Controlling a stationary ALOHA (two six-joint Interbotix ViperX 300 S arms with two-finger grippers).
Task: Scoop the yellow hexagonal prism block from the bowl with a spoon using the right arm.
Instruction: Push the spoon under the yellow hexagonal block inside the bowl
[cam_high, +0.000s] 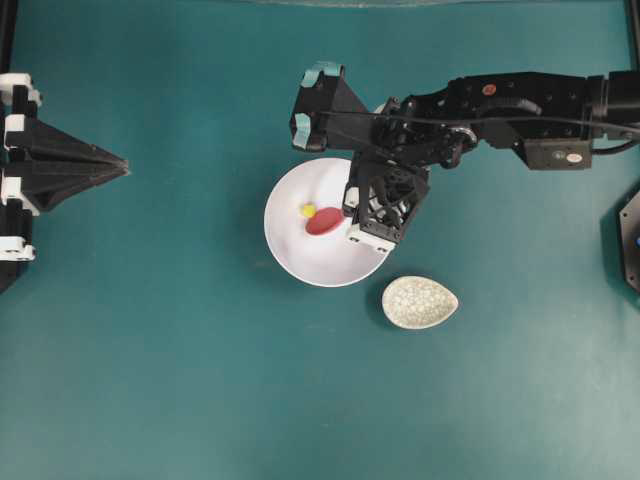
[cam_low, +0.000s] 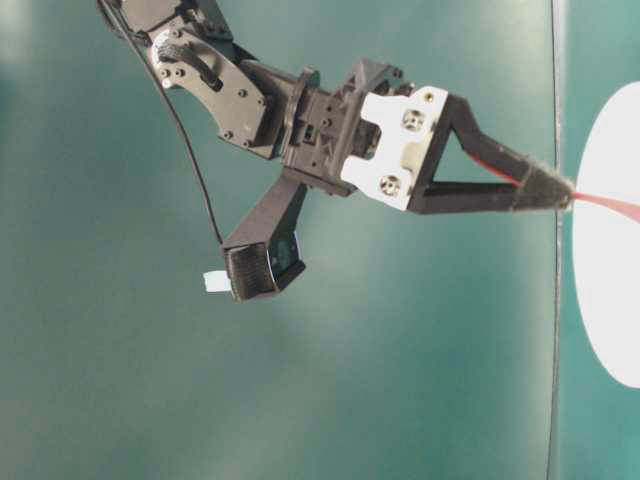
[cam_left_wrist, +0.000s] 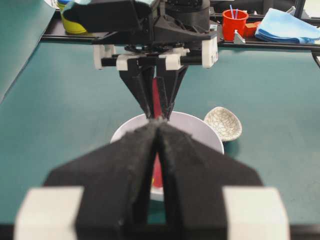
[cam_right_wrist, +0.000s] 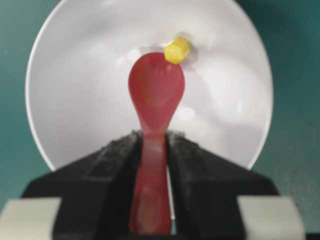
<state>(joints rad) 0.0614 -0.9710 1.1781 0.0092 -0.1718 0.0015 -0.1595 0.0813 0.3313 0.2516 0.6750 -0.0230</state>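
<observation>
The white bowl (cam_high: 298, 255) sits mid-table, and the tiny yellow hexagonal prism block (cam_high: 308, 210) lies inside it. My right gripper (cam_right_wrist: 154, 137) is shut on the handle of the red-pink spoon (cam_right_wrist: 156, 92), whose scoop rests in the bowl (cam_right_wrist: 75, 100). The block (cam_right_wrist: 177, 50) touches the scoop's far tip, just to its left, outside the scoop. From overhead the scoop (cam_high: 323, 222) lies right beside the block, with the right wrist over the bowl's right side. My left gripper (cam_high: 122, 165) stays at the far left, shut and empty, pointing at the bowl (cam_left_wrist: 200, 127).
A speckled teardrop spoon rest (cam_high: 420, 302) lies just right of and below the bowl. Seen from the left wrist, a rail behind the table holds a red cup (cam_left_wrist: 235, 22) and a blue cloth (cam_left_wrist: 287, 25).
</observation>
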